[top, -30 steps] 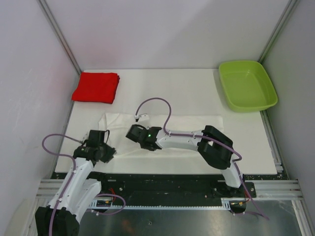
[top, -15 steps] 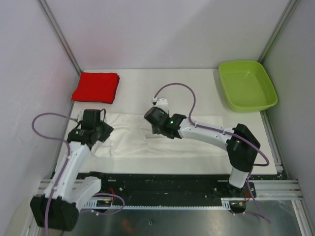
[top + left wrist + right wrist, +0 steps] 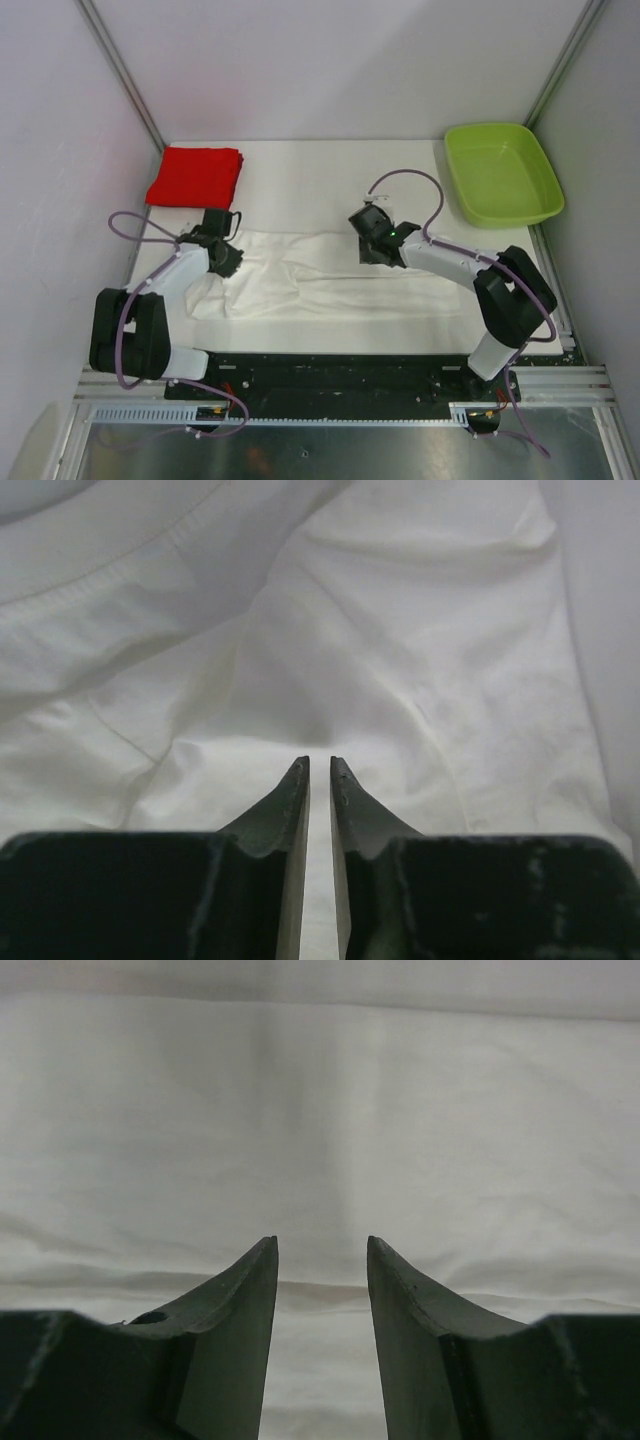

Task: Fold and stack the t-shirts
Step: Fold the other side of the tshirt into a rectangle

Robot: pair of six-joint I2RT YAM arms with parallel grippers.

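Observation:
The white t-shirt (image 3: 330, 285) lies across the middle of the table as a long, creased band; its print patch does not show. The red t-shirt (image 3: 195, 177) lies folded at the far left corner. My left gripper (image 3: 226, 259) sits at the band's left end. In the left wrist view the left gripper (image 3: 319, 760) has its jaws almost closed, with nothing between them. My right gripper (image 3: 368, 241) is at the band's far edge, right of centre. In the right wrist view it (image 3: 320, 1242) is open over the flat white cloth (image 3: 320, 1110) and holds nothing.
A lime-green plastic tray (image 3: 502, 172) stands at the far right corner. Grey walls close in the left, back and right. A black rail runs along the near table edge (image 3: 330, 355). Purple cables loop above both arms.
Both arms moved a short way toward the far side over the shirt. The right gripper moved right along the far edge.

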